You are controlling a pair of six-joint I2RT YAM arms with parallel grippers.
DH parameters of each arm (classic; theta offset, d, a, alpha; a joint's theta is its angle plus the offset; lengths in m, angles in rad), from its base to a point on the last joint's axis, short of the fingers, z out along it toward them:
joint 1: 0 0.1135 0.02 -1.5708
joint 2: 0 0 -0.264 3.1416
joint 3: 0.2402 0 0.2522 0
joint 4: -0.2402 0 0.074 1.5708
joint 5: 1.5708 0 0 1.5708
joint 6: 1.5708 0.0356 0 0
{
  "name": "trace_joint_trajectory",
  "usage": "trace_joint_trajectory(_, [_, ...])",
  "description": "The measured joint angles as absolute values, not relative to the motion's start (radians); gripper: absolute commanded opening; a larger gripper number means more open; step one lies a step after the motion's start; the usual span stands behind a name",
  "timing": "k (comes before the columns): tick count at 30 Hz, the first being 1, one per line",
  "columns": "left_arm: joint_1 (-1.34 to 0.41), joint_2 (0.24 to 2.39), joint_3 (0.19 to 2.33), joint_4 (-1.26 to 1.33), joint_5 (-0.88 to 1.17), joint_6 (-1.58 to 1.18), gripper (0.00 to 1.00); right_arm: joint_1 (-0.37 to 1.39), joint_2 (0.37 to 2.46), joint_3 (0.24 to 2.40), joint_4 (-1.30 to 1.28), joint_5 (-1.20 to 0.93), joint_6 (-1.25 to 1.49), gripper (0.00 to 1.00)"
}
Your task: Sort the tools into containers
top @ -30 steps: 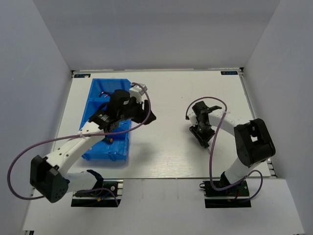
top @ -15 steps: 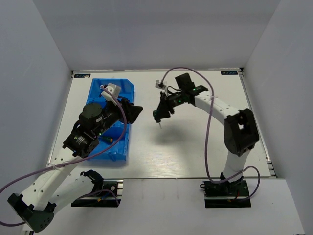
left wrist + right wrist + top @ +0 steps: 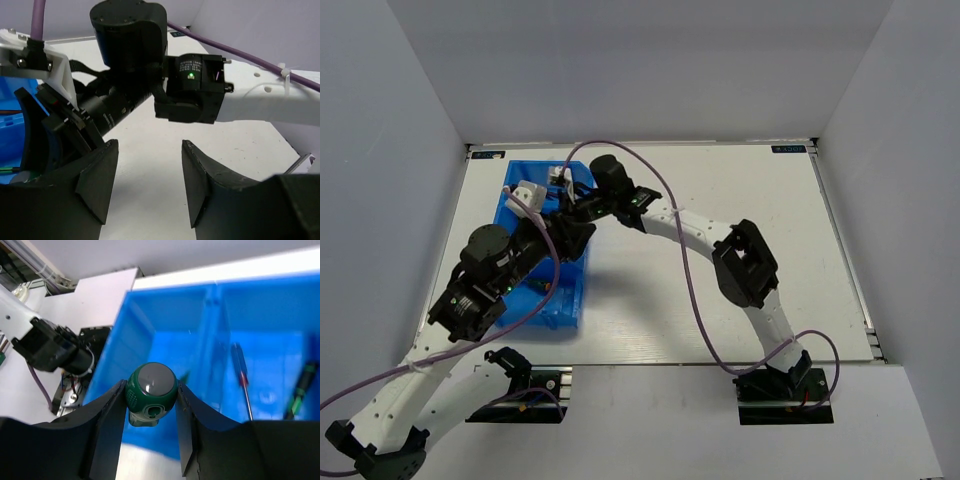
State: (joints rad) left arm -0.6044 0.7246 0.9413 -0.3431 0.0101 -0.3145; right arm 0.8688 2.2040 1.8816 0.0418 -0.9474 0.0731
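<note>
The right arm (image 3: 685,228), white links with black joints, stretches from its base across the white tabletop (image 3: 720,300) to the rectangular translucent blue plastic bin (image 3: 548,312). A purple cable (image 3: 235,50) runs along the arm. The right gripper (image 3: 150,390) hangs over the bin's open top. Its smooth black fingers are clamped on the stubby green-handled screwdriver (image 3: 152,381), whose round, ribbed handle end faces the wrist camera.

The left arm (image 3: 470,290) rises steeply at the bin's near side. The left gripper (image 3: 148,185) hovers just off the bin's right wall, its wedge-shaped matte black fingers (image 3: 97,177) spread apart with nothing between them.

Inside the bin, beyond a moulded divider (image 3: 212,325), lie a slim screwdriver (image 3: 241,377) and a green-and-black tool (image 3: 300,385).

A black housing (image 3: 192,87) on the right arm's wrist carries a white-printed label too small to read and a lit green lamp (image 3: 191,76).
</note>
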Motion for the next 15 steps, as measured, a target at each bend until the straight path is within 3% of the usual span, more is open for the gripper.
trace_joint_trajectory(5, [-0.604, 0.686, 0.942, -0.368, -0.020, -0.303, 0.69, 0.921, 2.206, 1.874, 0.064, -0.921, 0.061, 0.04])
trace_joint_trajectory(8, [-0.604, 0.683, 0.943, -0.386, -0.033, -0.296, 0.72, 0.946, 2.208, 1.847, 0.018, -0.896, 0.005, 0.15])
trace_joint_trajectory(11, [-0.604, 0.684, 0.943, -0.397, -0.045, -0.289, 0.80, 0.969, 2.218, 1.834, -0.055, -0.857, -0.069, 0.50])
trace_joint_trajectory(12, [-0.604, 0.684, 0.943, -0.401, -0.049, -0.288, 0.81, 0.973, 2.223, 1.830, -0.070, -0.845, -0.086, 0.66])
trace_joint_trajectory(15, [-0.604, 0.685, 0.943, -0.413, -0.059, -0.287, 0.82, 0.985, 2.228, 1.822, -0.109, -0.830, -0.120, 0.69])
